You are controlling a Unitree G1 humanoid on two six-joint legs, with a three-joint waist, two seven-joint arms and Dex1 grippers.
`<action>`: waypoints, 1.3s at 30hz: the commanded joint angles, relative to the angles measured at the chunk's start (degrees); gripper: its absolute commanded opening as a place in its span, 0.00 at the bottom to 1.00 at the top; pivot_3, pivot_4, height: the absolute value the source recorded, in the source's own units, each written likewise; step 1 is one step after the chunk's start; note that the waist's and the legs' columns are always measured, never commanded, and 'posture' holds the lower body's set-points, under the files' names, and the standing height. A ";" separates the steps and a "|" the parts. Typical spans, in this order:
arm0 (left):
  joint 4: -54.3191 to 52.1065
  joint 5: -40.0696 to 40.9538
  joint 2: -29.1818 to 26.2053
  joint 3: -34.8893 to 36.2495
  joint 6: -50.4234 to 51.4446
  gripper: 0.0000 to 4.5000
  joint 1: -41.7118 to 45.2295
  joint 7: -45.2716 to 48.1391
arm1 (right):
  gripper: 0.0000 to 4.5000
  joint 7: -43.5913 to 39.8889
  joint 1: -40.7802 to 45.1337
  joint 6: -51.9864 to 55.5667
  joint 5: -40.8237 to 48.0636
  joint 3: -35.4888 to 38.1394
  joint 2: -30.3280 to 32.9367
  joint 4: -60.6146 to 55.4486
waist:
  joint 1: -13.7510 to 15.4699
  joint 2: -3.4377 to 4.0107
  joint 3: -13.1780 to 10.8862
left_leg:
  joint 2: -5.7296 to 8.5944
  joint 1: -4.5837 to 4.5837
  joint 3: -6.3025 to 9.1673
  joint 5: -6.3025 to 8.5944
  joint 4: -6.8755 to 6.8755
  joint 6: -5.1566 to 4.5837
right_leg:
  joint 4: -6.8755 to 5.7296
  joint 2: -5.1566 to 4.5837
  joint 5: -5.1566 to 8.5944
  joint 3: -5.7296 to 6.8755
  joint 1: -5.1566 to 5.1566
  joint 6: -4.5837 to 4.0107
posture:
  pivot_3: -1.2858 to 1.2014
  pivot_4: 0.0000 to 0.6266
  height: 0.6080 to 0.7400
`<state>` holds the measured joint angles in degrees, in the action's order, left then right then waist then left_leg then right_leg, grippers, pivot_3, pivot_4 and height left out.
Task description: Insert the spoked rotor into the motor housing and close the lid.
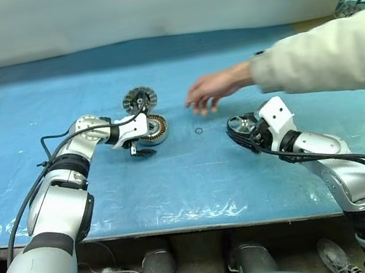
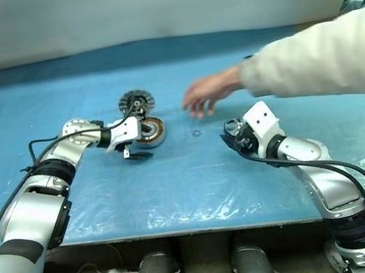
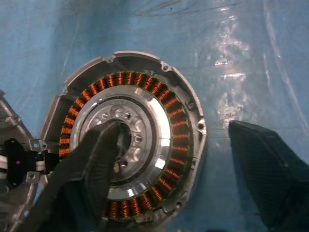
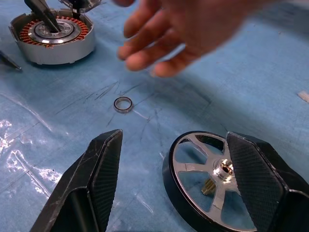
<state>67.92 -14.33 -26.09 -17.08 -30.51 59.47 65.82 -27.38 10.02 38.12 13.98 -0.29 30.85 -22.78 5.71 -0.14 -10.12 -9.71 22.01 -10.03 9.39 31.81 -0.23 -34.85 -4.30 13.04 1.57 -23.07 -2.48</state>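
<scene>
— Right gripper [image 4: 164,179] first: our two black fingers stand spread, and the spoked rotor [image 4: 212,186] sits tilted between them, partly under the one finger and apart from the other. We'd say it is not yet gripped, so the insertion has not begun.

— And our left gripper [image 3: 183,164]?

— Spread too. One finger dips into the central hub of the motor housing [image 3: 130,145]; the other stands outside its rim. We judge we are steadying it. Just beyond that gripper lies the lid [image 1: 139,99], ribbed face up, off the housing. So both steps are left: rotor in, lid on.

— What do the wrist views add?

— Our left wrist view shows the copper windings ringing a bright metal hub. Our right wrist view shows a small metal ring [image 4: 123,104] lying on the cover ahead of the rotor, a mere speck from the head.

— And the head views?

— They show a person's hand [image 1: 213,91] reaching in over the table beyond the right gripper, near that ring.
</scene>
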 commanded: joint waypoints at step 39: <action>-3.55 7.84 6.59 6.50 1.21 0.81 1.52 7.16 | 0.81 -2.55 0.54 -0.77 -0.06 0.82 0.14 -1.38 | 0.13 -0.07 -0.04 | 0.00 0.13 0.00 0.01 -0.05 -0.02 | 0.06 -0.01 0.00 0.04 -0.10 -0.01 | 0.52 0.24 1.00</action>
<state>63.38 -4.92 -19.98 -9.58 -28.32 58.86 75.01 -30.12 10.07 37.96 13.58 -0.32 31.00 -21.79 5.85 -0.21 -10.16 -9.72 22.14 -10.04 9.40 31.76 -0.25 -34.79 -4.31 13.04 1.61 -23.17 -2.50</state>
